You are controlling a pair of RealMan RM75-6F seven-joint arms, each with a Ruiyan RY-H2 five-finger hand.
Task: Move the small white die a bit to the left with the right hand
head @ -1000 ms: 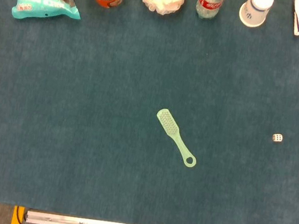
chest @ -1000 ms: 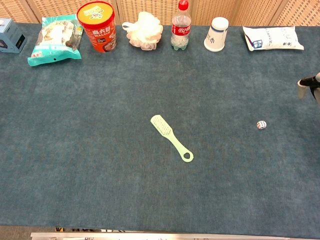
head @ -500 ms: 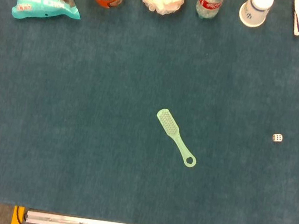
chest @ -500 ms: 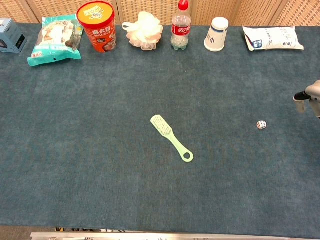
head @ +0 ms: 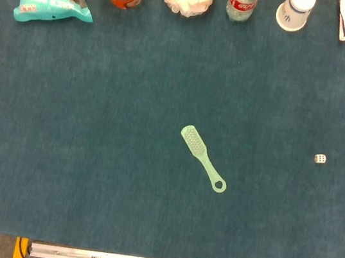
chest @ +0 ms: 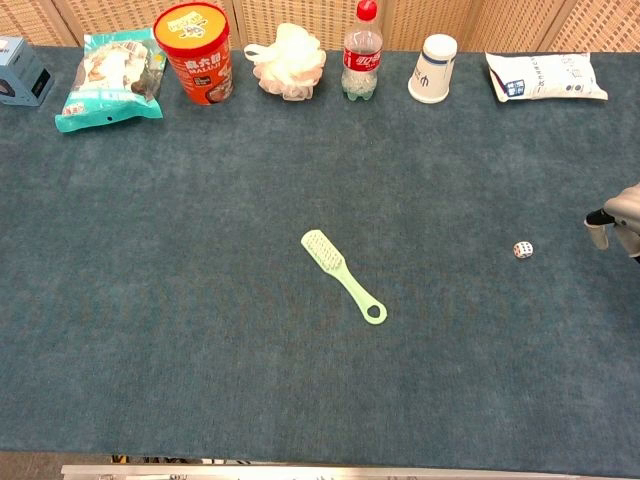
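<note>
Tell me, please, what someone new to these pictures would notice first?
Most likely the pale green brush, lying slantwise alone near the middle of the blue table. Next, the small white die far to the right, with the right hand just entering at the edge, apart from it. A row of packets and containers lines the far side.

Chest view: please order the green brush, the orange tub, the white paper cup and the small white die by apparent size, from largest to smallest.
1. orange tub
2. green brush, long but thin, so this rank is unsure
3. white paper cup
4. small white die, clearly smallest

The tub and cup stand farther from the camera, so they look smaller than they would up close.
</note>
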